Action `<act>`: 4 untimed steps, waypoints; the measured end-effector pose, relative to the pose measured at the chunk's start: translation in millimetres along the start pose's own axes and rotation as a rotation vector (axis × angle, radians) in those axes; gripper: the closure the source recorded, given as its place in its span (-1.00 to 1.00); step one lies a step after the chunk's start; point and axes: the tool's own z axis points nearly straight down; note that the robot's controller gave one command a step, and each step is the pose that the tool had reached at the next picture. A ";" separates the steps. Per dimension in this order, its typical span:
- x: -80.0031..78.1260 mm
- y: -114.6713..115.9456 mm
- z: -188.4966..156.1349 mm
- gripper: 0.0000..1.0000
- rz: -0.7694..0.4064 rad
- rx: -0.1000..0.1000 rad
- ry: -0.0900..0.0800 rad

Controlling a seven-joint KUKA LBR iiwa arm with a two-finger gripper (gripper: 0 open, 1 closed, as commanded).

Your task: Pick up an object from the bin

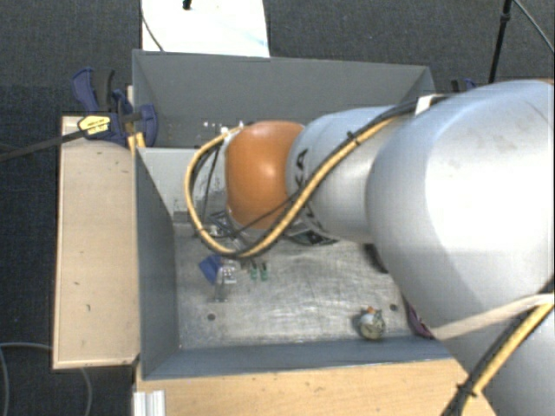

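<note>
A grey bin (158,258) is seen from above. The big silver arm (451,198) is stretched in from 3 o'clock, and its wrist is capped by an orange cover (256,172). A yellow cable (198,189) is looped round the cover.

The gripper (225,281) is hung low under the cover, at about 9 o'clock on the bin floor. Whether it is open or closed cannot be told.

A small blue thing (208,269) is found just beside the gripper, at its 9 o'clock. It is flat and bent, and its shape is partly hidden. Two tiny green bits (258,273) are laid close by, at the gripper's 3 o'clock.

A little round thing (370,323), shiny with brown spots, is set well apart at 5 o'clock, near the front wall.
</note>
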 end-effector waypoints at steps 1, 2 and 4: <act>-0.8 0.6 -0.9 -1.00 0.001 -0.001 -0.002; -2.6 1.7 -3.9 1.00 0.003 -0.004 -0.007; -5.3 3.0 -60.0 1.00 0.004 -0.003 -0.006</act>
